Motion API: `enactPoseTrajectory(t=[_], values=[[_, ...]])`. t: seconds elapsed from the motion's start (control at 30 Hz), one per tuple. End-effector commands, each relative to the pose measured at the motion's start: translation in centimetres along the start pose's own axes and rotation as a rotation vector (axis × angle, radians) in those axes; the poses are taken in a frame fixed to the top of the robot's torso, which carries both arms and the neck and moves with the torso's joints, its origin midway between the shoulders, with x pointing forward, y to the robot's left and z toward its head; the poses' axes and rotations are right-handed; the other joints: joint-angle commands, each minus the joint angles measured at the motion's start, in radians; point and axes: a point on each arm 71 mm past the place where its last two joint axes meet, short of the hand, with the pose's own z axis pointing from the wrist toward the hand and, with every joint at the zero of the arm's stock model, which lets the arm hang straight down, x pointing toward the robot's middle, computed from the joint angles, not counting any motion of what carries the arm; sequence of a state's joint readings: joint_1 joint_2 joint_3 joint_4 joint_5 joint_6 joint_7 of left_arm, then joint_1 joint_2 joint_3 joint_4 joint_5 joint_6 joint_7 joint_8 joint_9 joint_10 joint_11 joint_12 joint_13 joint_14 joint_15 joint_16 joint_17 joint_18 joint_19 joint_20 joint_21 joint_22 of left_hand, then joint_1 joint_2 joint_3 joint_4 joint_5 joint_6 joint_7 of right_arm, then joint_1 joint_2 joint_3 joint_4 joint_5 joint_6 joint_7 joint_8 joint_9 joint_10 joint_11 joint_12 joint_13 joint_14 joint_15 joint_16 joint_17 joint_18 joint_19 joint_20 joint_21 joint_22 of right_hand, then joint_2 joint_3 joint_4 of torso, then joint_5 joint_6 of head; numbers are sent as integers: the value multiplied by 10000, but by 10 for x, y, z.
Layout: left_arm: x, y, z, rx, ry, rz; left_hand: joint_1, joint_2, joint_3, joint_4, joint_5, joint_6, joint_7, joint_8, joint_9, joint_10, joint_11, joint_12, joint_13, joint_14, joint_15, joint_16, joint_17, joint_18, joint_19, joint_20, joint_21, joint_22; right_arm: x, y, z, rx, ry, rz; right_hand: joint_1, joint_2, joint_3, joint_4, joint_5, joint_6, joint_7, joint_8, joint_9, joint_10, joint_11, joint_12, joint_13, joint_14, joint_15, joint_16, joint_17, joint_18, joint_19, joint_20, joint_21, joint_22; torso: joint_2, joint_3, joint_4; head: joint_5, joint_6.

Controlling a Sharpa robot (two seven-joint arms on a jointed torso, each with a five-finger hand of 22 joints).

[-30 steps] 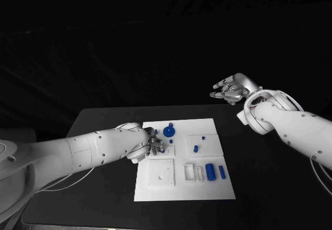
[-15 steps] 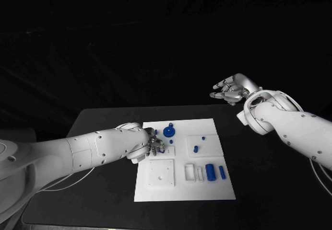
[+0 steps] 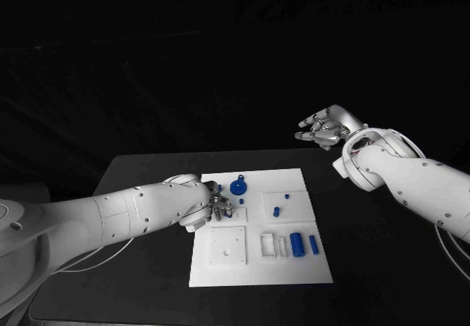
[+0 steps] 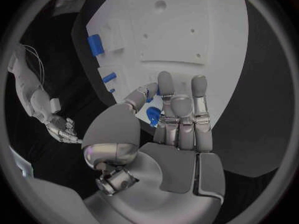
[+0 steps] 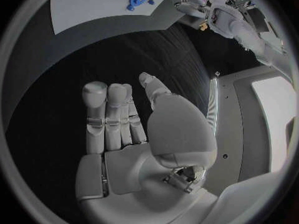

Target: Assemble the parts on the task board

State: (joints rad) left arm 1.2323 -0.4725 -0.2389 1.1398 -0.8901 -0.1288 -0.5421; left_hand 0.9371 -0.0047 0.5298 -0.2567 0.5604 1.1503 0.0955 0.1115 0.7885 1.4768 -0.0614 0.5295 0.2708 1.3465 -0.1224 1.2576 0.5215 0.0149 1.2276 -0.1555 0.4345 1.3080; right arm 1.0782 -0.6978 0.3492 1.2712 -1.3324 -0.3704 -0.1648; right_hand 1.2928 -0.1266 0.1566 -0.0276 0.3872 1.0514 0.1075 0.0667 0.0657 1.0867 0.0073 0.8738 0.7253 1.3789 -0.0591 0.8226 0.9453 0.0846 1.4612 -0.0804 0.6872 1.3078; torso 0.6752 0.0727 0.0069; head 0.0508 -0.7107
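Barely changed — left hand [image 3: 210,204] still on task board [image 3: 294,265].

The board [image 3: 257,261] looks like matt white plastic, smooth, with recessed pockets. The parts [image 3: 297,243] appear to be smooth blue plastic with a slight sheen. The table [image 3: 147,173] has a matt black surface. Both arm shells [image 3: 128,210] are glossy white plastic. The left hand [image 4: 168,129] and right hand [image 5: 134,134] have satin silver-grey segments, metallic in look.
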Motion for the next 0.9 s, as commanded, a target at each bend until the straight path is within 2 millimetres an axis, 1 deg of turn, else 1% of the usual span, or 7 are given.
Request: enactPoseTrajectory(t=[0.03, 0.23, 0.43, 0.53, 0.77, 0.83, 0.9], values=[[7, -3, 0, 46, 400, 8, 48, 125, 27, -43, -11, 1984, -1299, 47, 16, 387, -166, 58, 18, 194, -153, 34, 20, -144, 80, -2, -61, 163, 2, 3, 1, -161, 113, -344, -49, -38, 66, -1, 33, 43, 8, -46, -12, 4, -35, 37, -11, -8, -39, 58, -11, 84, 92, -14, 23, 819, 5, 4, -4, -15, 16], [8, -4, 0, 33, 578, 110, 4, 151, 43, -65, 1, 2025, -1315, 70, 39, 388, -176, 132, 39, 236, -153, 105, 188, -148, 93, -2, -68, 174, 4, 4, 1, -194, 157, -424, -52, -36, 86, -14, 44, 48, 7, -44, -11, -2, -35, 32, -15, -15, -38, 53, -12, 84, 86, -12, 14, 817, 4, -1, 13, -22, -3], [9, -3, 1, -8, 738, 173, -93, 225, 69, -112, 35, 2104, -1347, 115, 113, 392, -199, 304, 68, 321, -154, 239, 538, -146, 113, -1, -59, 177, 4, 3, 1, -164, 188, -432, -52, -36, 86, -14, 44, 48, 7, -44, -11, -2, -35, 32, -15, -15, -38, 53, -12, 84, 86, -12, 14, 817, 0, 2, 7, -14, -16], [9, -4, 1, -12, 823, 196, -140, 352, 103, -70, -286, 2105, -1353, 115, 132, 393, -200, 317, 64, 328, -151, 247, 584, -148, 113, 6, -69, 171, 4, 3, 1, -151, 202, -436, -56, -34, 111, -34, 46, 54, 6, -44, -11, 0, -37, 33, -15, -15, -40, 53, -12, 81, 85, -14, 25, 820, 5, 3, 6, -11, -23], [11, -4, 0, 1, 984, 258, -179, 385, 58, -63, -394, 2183, -1388, 172, 222, 393, -214, 453, 99, 393, -149, 394, 938, -149, 129, 15, -80, 172, 4, 3, 2, -131, 224, -442, -56, -34, 111, -34, 46, 54, 6, -44, -11, 0, -37, 33, -15, -15, -40, 53, -12, 81, 85, -14, 25, 820, 1, 0, 16, -18, -49], [11, -4, 0, 3, 1001, 264, -156, 433, -1, -4, -602, 2191, -1398, 185, 260, 391, -217, 501, 110, 395, -146, 435, 1031, -149, 132, 23, -87, 169, 4, 2, 2, -125, 228, -445, -56, -34, 113, -36, 46, 55, 6, -44, -11, 0, -37, 33, -16, -15, -40, 53, -12, 81, 85, -14, 26, 820, 1, 2, 17, -18, -50], [11, -4, 1, 6, 999, 260, -128, 434, -32, 20, -637, 2188, -1396, 182, 276, 389, -216, 507, 107, 390, -145, 436, 1053, -149, 138, 24, -96, 166, 4, 2, 2, -121, 232, -445, -60, -34, 133, -53, 50, 67, 3, -44, -11, -3, -39, 32, -17, -16, -41, 54, -12, 80, 84, -15, 33, 821, 0, -2, 19, -11, -45]])
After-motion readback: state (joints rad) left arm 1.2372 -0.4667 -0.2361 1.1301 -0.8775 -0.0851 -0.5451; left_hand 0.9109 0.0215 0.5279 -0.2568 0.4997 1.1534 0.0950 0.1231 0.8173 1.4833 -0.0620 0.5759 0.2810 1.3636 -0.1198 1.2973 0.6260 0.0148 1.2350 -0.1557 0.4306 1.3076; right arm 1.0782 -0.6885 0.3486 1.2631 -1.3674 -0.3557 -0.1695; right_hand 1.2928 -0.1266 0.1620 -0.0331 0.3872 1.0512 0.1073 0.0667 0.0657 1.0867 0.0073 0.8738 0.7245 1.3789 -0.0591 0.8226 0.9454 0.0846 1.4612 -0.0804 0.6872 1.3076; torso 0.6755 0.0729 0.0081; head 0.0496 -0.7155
